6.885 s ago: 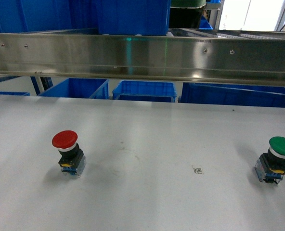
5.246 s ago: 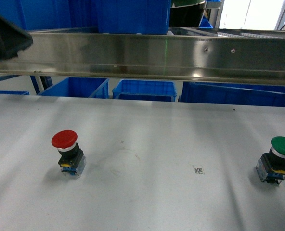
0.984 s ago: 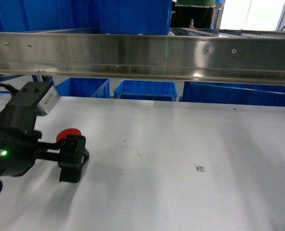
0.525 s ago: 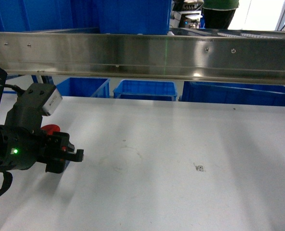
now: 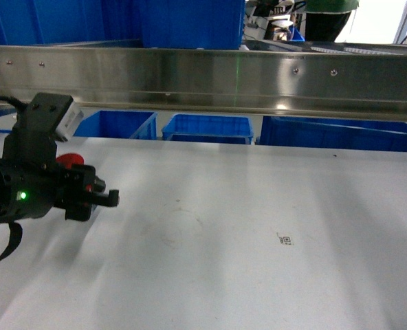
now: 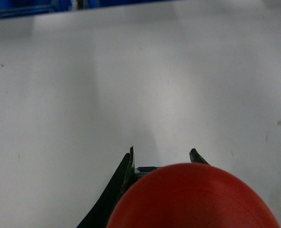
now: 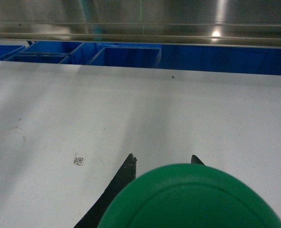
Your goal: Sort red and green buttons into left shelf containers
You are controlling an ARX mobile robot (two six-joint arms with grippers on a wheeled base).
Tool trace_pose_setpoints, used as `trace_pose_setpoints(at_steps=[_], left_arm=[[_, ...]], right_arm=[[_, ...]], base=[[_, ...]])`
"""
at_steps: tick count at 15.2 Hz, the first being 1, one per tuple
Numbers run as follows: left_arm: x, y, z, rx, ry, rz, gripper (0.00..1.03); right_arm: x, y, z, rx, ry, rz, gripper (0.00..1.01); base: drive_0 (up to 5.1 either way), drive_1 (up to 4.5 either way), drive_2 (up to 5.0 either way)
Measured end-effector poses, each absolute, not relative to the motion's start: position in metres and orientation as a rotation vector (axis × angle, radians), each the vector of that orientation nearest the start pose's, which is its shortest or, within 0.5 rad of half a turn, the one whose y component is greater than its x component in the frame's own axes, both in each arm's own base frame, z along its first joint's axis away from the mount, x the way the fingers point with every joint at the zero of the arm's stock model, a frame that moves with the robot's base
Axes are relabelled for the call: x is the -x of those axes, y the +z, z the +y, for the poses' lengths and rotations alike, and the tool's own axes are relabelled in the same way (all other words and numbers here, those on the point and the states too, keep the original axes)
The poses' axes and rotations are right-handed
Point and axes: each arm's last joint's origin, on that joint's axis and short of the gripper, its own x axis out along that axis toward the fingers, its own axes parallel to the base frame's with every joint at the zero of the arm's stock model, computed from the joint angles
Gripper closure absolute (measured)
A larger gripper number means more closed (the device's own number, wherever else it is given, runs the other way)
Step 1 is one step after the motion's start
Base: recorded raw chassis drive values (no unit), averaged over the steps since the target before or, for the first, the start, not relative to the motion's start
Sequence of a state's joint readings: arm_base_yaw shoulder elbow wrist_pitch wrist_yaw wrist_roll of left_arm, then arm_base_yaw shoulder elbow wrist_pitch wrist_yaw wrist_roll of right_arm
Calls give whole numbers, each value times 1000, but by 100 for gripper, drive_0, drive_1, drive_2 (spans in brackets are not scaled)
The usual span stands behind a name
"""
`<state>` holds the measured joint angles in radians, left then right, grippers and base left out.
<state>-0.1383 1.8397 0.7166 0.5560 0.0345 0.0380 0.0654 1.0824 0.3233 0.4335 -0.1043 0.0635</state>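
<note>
The red button's cap [image 6: 192, 202] fills the bottom of the left wrist view, and my left gripper [image 6: 162, 153] is shut on the button's body, held above the white table [image 6: 131, 71]. In the head view that gripper [image 5: 88, 194] hangs at the far left with the red cap [image 5: 67, 161] showing behind it. The green button's cap [image 7: 192, 202] fills the bottom of the right wrist view, with my right gripper [image 7: 163, 160] shut on it. Neither shows in the head view. Blue bins [image 5: 117, 125] stand behind the table's far edge, and larger blue bins [image 5: 190, 24] sit above the rail.
A wide steel rail [image 5: 203, 79] spans the head view above the table's far edge. More blue bins [image 5: 207, 128] sit below it, also seen from the right wrist [image 7: 126, 56]. A small code sticker [image 5: 284, 240] lies on the table. A person in green [image 5: 331, 8] stands behind.
My left gripper closed on the red button and, over the last second, lifted it up and to the left. The green button has left the head view.
</note>
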Motion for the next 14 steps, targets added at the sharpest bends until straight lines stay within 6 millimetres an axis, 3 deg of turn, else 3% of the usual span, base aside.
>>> trace_pose_setpoints(at_steps=[4, 5, 6, 7, 8, 14], left_arm=[[-342, 130, -46, -41, -204, 464, 76], [-304, 173, -34, -79, -147, 352, 76], [-255, 282, 11, -28, -35, 79, 76], [-235, 276, 17, 20, -52, 203, 76], [-226, 286, 3, 9, -116, 150, 76], [-227, 284, 4, 10, -106, 162, 76]], right_arm=[[-206, 181, 17, -69, 157, 331, 74], [-206, 181, 16, -69, 157, 332, 74], [-206, 181, 16, -69, 157, 331, 74], [-206, 181, 17, -69, 159, 331, 74], [-206, 181, 17, -69, 159, 331, 74], [-206, 181, 16, -69, 158, 331, 74]], base=[[0, 0, 0], [0, 0, 0], [0, 0, 0], [0, 0, 0], [0, 0, 0], [0, 0, 0]])
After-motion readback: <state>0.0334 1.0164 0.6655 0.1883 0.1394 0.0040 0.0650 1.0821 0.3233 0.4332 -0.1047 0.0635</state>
